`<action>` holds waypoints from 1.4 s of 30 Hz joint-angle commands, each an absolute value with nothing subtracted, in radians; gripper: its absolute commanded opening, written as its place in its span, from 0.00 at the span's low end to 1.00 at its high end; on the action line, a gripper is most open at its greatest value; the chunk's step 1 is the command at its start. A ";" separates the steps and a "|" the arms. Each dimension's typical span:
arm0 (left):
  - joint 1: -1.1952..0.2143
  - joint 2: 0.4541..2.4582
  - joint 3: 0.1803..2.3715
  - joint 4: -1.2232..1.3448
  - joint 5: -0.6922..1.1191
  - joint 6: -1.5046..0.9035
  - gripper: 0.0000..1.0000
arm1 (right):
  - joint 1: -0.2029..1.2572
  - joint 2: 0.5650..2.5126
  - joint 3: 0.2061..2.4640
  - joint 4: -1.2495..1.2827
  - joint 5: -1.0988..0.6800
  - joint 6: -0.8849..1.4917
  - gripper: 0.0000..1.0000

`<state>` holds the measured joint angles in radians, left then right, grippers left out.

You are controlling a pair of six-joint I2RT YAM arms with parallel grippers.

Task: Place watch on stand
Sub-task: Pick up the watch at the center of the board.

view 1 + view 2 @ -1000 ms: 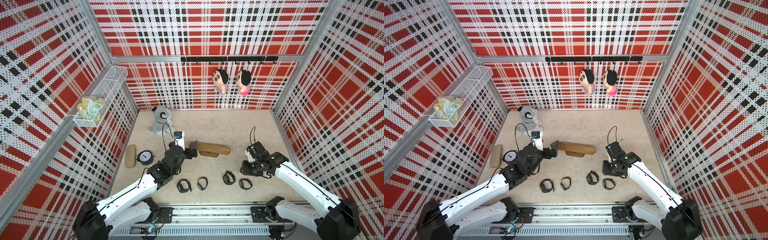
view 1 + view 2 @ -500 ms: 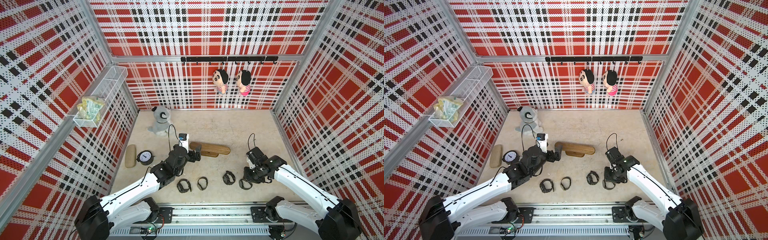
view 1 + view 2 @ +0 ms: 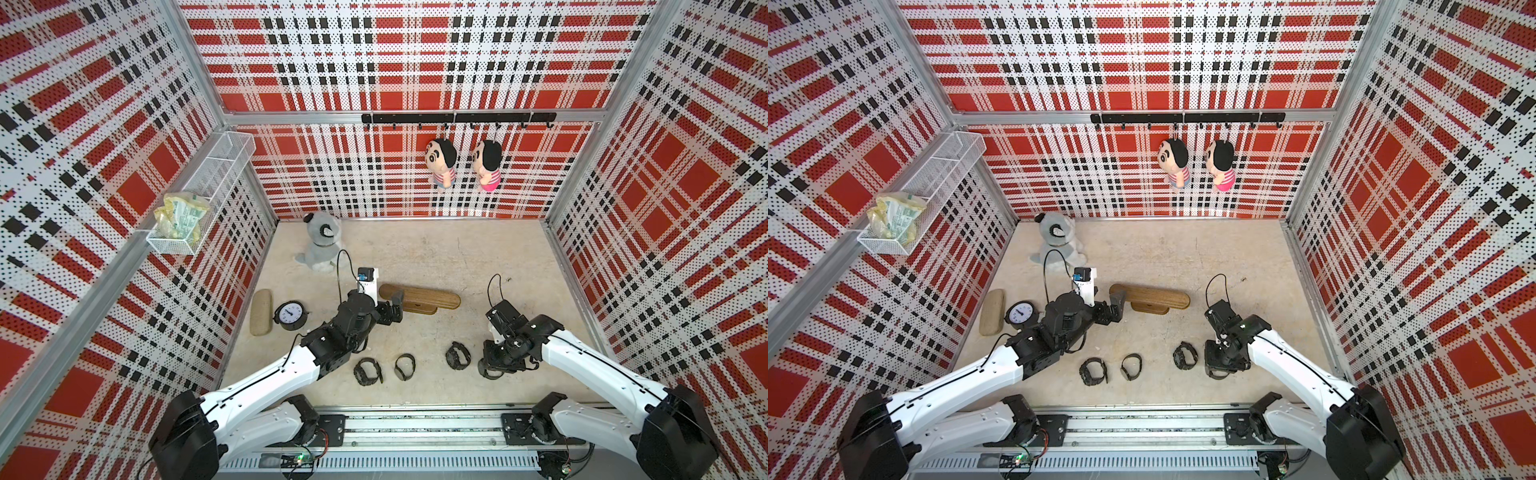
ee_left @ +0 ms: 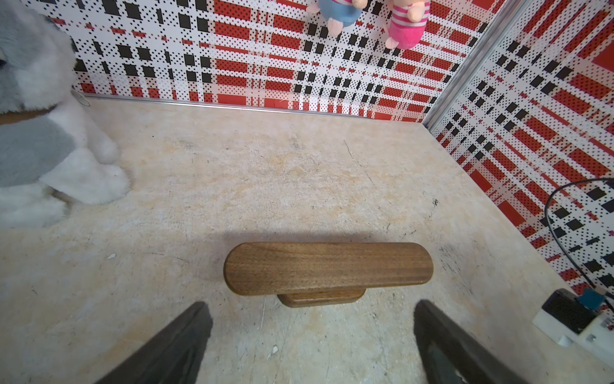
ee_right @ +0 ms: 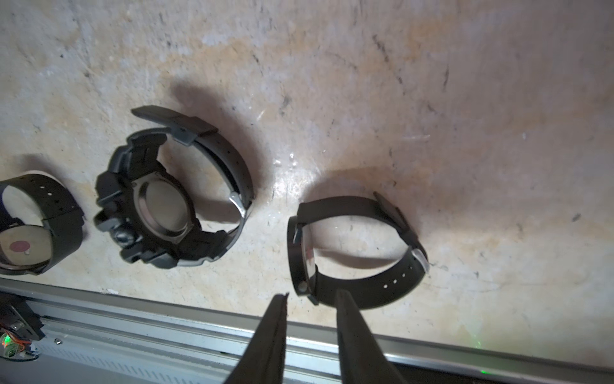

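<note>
over the last second the right hand (image 5: 310,296) has come down from a raised spot behind the row of watches onto the watch (image 5: 392,282) at the right-arm end of that row, near the front edge of the table (image 3: 436,249). its fingers have drawn in to a narrow gap. in the right wrist view they bracket the spot where the case meets the strap. a sliver of table shows between one finger and the case, so i cannot tell whether they already pinch it. the watch lies on its side on the table, not lifted, with its strap buckled into a loop. the chunkier watch (image 5: 172,199) sits just beside it, apart. the left hand (image 3: 395,308) has barely shifted and hangs wide open and empty at the end of the stand (image 3: 428,296) nearer its own arm. the stand is bare, upright on its small base, well apart from the watch. so the task looks to be at the pickup. likely next is to firm the pinch, lift, and thread the loop over a free end of the bar. the grip is near the case, so the loop may swing or slip.
</note>
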<state>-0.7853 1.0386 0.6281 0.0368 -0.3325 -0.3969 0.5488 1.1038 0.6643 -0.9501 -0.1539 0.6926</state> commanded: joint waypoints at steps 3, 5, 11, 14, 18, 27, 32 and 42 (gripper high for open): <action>-0.793 1.054 0.612 0.060 -0.319 -0.405 0.98 | 0.560 1.122 0.653 -0.922 -0.144 0.693 0.33; -0.794 1.057 0.613 0.061 -0.318 -0.406 0.98 | 0.562 1.129 0.651 -0.918 -0.138 0.693 0.33; -0.796 1.058 0.615 0.063 -0.317 -0.406 0.98 | 0.567 1.138 0.646 -0.905 -0.130 0.695 0.33; -0.796 1.055 0.614 0.062 -0.316 -0.405 0.98 | 0.568 1.143 0.637 -0.896 -0.129 0.697 0.32; -0.798 1.055 0.611 0.062 -0.319 -0.408 0.98 | 0.568 1.149 0.632 -0.884 -0.126 0.698 0.31; -0.804 1.048 0.600 0.062 -0.324 -0.414 0.98 | 0.569 1.180 0.634 -0.858 -0.121 0.692 0.28; -0.805 1.045 0.597 0.062 -0.327 -0.416 0.98 | 0.571 1.190 0.627 -0.848 -0.115 0.691 0.28; -0.811 1.046 0.593 0.063 -0.328 -0.418 0.98 | 0.572 1.198 0.626 -0.837 -0.103 0.686 0.25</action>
